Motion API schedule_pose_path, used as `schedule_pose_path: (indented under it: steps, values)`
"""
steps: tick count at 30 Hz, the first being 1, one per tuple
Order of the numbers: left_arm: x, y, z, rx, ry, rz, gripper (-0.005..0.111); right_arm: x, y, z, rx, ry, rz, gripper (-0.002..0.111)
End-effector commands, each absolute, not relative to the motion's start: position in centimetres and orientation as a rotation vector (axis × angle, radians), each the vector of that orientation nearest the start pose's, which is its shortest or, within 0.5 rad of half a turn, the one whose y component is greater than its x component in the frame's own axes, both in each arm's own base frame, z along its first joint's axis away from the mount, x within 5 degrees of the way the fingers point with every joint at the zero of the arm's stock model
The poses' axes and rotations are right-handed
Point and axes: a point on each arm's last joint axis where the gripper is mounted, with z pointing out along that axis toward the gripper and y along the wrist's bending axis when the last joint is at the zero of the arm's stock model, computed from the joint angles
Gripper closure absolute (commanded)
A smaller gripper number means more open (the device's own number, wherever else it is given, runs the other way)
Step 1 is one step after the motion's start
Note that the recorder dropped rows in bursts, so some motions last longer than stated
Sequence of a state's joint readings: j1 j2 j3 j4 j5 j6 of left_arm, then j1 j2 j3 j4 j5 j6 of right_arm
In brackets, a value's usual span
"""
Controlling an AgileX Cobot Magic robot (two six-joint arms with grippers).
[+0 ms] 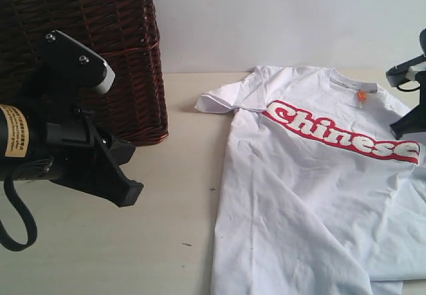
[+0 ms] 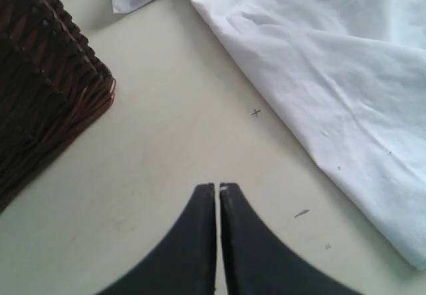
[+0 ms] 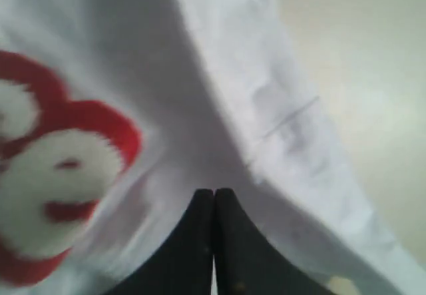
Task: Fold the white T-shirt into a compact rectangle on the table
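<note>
Exterior view, starting at the left: the left fingers (image 1: 126, 190) are clenched, their black tips pressed flat together with nothing between them, held over a bare stretch of the counter (image 1: 100, 255). Behind them stands a dark brown wicker basket (image 1: 100, 42), apart from the tips.

Further right, well clear of those fingers, the white T-shirt (image 1: 313, 208) lies spread face up on the counter. One short sleeve (image 1: 219, 100) is partly folded and points toward the basket without reaching it. In the left wrist view the shirt's side edge runs across the counter ahead of the closed tips, with bare counter between edge and tips.

Red-outlined lettering (image 1: 339, 135) reading "Chinese" slants across the chest, and a small orange tag (image 1: 361, 96) sits at the collar.

At the far right, the right fingers (image 1: 405, 125) come down on the shirt just beyond the last letter. The right wrist view shows them clenched too, tips against the white cloth where a raised crease meets them, the final letter blurred just beside them. No cloth is caught between them.
</note>
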State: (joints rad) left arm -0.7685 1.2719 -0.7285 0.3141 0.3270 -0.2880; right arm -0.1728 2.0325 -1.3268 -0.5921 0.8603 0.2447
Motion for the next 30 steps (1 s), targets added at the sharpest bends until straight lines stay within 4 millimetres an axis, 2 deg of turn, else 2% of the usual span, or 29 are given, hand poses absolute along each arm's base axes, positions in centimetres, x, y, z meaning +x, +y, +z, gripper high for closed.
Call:
schedule_pose_path:
  steps: [1, 8, 11, 13, 15, 17, 19, 24, 27, 30]
  values:
    - [18.8, -16.9, 25.2, 0.824, 2.188, -0.28, 0.102, 39.7, -12.8, 13.5, 0.044, 2.848, -0.95, 0.108]
    - [18.8, -16.9, 25.2, 0.824, 2.183, -0.283, 0.102, 42.1, -17.3, 12.2, 0.263, 2.814, -0.94, 0.108]
    - [18.8, -16.9, 25.2, 0.824, 2.183, -0.283, 0.102, 42.7, -18.2, 13.2, 0.329, 2.818, -0.892, 0.108]
    - [18.8, -16.9, 25.2, 0.827, 2.182, -0.28, 0.102, 43.3, -18.0, 14.8, 0.293, 2.815, -0.819, 0.108]
    - [18.8, -16.9, 25.2, 0.829, 2.18, -0.278, 0.102, 43.8, -16.7, 16.0, 0.195, 2.84, -0.653, 0.107]
    - [18.8, -16.9, 25.2, 0.831, 2.179, -0.276, 0.102, 43.6, -15.4, 16.3, 0.085, 2.898, -0.471, 0.102]
    - [18.8, -16.9, 25.2, 0.833, 2.178, -0.275, 0.102, 43.2, -14.7, 16.5, 0.015, 2.941, -0.364, 0.095]
    - [18.8, -16.9, 25.2, 0.835, 2.181, -0.272, 0.102, 41.4, -14.2, 14.9, -0.048, 2.991, -0.369, 0.073]
    - [18.8, -16.9, 25.2, 0.835, 2.181, -0.272, 0.102, 40.4, -14.4, 13.9, -0.11, 3.03, -0.437, 0.071]
    - [18.8, -16.9, 25.2, 0.835, 2.181, -0.272, 0.102, 39.7, -15.2, 12.7, -0.083, 3.032, -0.601, 0.071]
